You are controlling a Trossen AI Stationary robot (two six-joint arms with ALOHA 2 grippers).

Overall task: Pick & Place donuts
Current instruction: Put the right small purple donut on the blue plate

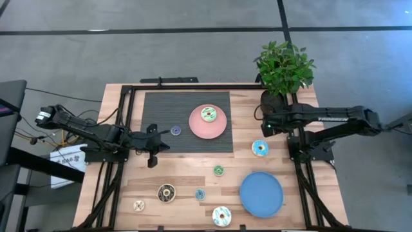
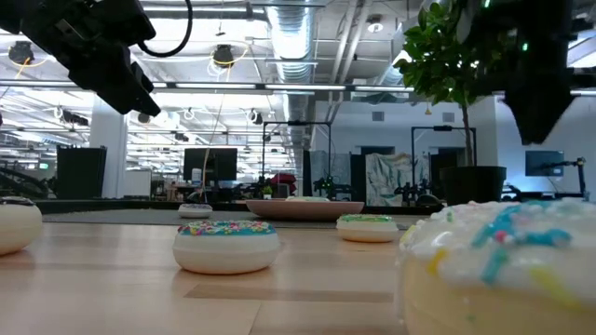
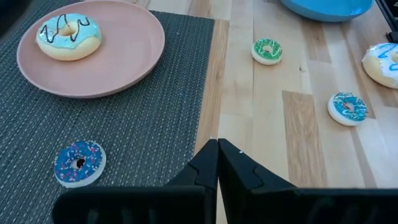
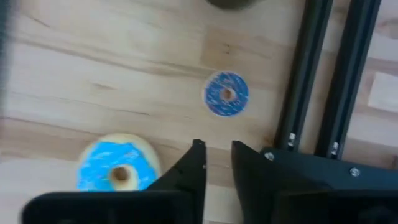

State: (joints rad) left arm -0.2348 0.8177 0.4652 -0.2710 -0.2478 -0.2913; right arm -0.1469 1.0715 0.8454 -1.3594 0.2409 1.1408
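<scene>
Several donuts lie flat on the table. A mint-iced one (image 1: 208,114) sits on the pink plate (image 1: 199,129). A small purple-blue one (image 3: 79,163) lies on the dark mat. On the wood are a blue-iced one (image 4: 118,171), a small blue one (image 4: 226,94), a small green one (image 1: 219,170), a chocolate one (image 1: 166,192) and others near the front edge. My left gripper (image 3: 217,148) is shut, empty, above the mat's near edge beside the purple-blue donut. My right gripper (image 4: 217,158) points down, slightly open and empty, above the wood near the blue-iced donut.
A blue plate (image 1: 261,194) lies at the near right. A potted plant (image 1: 283,67) stands at the far right corner beside my right arm. Black frame rails (image 4: 323,74) run along the table's right side. The dark mat (image 1: 161,109) covers the far middle.
</scene>
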